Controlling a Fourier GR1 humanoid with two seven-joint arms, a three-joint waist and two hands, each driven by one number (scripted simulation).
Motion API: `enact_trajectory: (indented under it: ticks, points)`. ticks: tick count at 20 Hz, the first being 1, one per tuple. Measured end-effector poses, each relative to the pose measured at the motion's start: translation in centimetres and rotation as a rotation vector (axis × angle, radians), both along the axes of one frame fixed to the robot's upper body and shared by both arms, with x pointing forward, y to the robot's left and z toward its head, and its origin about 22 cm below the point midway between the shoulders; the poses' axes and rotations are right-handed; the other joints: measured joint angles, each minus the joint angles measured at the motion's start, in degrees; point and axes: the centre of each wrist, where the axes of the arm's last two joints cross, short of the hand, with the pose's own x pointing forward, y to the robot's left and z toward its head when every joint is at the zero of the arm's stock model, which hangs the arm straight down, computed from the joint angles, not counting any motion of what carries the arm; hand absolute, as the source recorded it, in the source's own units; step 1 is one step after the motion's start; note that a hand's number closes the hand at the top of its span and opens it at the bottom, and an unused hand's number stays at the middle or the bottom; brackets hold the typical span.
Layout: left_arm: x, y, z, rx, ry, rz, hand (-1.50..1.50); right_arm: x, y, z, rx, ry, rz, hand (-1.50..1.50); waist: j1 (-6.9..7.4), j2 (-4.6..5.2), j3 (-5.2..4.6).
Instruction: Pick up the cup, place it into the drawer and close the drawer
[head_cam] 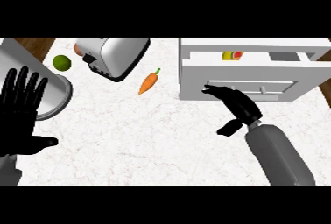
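Observation:
The white drawer unit (194, 74) stands at the counter's upper right, its drawer pulled out toward me. Inside the drawer lies the cup (232, 55), yellow with a red part, only its top showing over the drawer wall. My right hand (238, 105) reaches up from the lower right, and its straight fingertips (213, 90) touch the left part of the drawer front (284, 87). It holds nothing. My left hand (22, 113) rests open at the left edge, fingers up.
A silver toaster (113, 54) sits at the top centre, an orange carrot (149, 82) lies between it and the drawer unit, and a green lime (61, 62) is at the upper left. A grey round pot (57, 98) stands behind my left hand.

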Motion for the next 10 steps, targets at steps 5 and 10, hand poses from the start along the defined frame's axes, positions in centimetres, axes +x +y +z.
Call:
enact_trajectory:
  ticks: [5,10]
  points:
    - [-0.4,0.1,0.0,-0.002,-0.008,-0.006,-1.50,3.1,-0.4,0.0,0.015,0.027,-0.011,-1.50,0.54,0.01,-0.13]
    - [-0.3,0.4,-0.4,-0.011,-0.010,-0.027,-1.50,5.6,-1.8,1.4,0.051,0.056,0.015,-1.50,1.17,0.09,-0.09]
